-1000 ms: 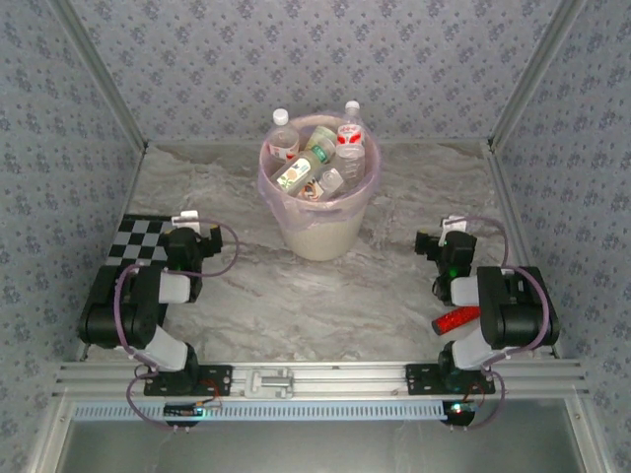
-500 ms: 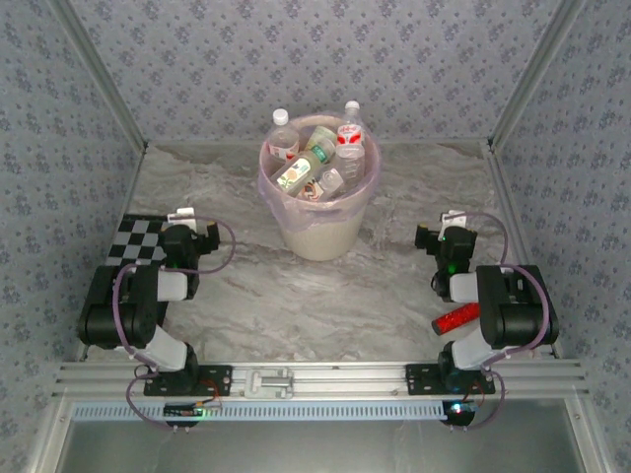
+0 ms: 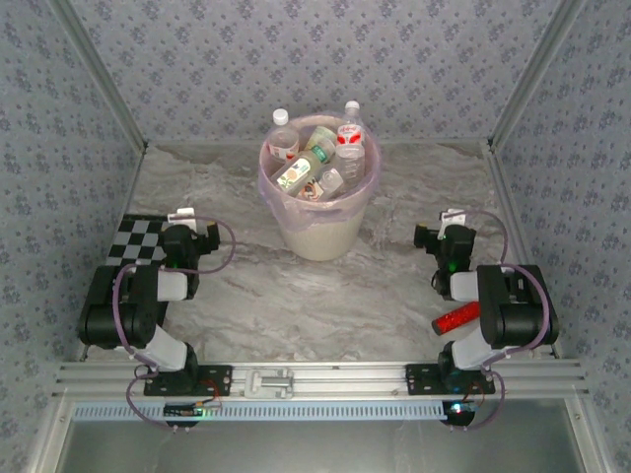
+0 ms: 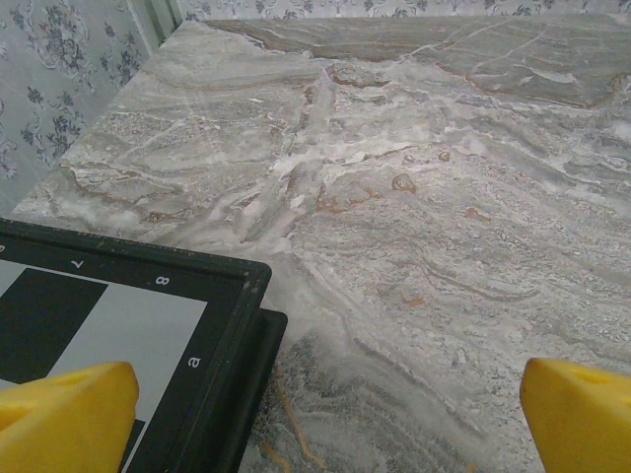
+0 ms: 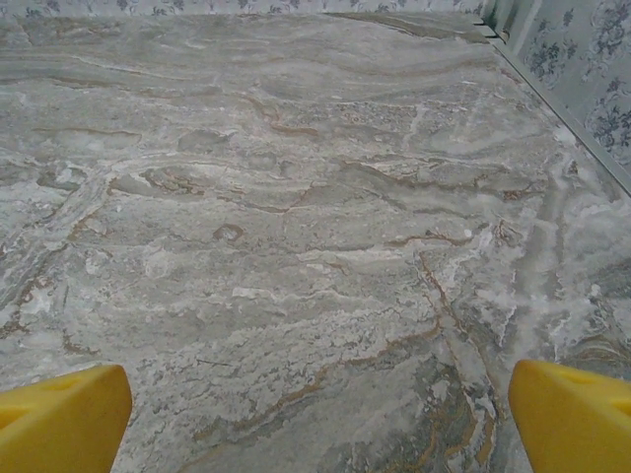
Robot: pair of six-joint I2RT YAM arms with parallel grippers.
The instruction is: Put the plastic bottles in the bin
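- At the left edge of the overhead view, a black-and-white checkered board lies flat on the marble table, close to the left wall.
- My left gripper sits just right of that board, left of centre in the overhead view. Its yellow fingers stand wide apart in the bottom corners of the wrist view. It grips nothing: bare marble lies between the fingers, and the board's corner is beside the left one.
- In the upper centre of the overhead view the bin stands upright on the table, a pink bag folded over its rim.
- The bottles are heaped inside the bin. Most lie tilted, and two white-capped ones rise above the rim at its upper left and upper right.
- My right gripper sits right of centre in the overhead view, well apart from the bin. Its fingers are spread wide over bare marble and hold nothing.
- At the lower right a red cylinder lies against my right arm.
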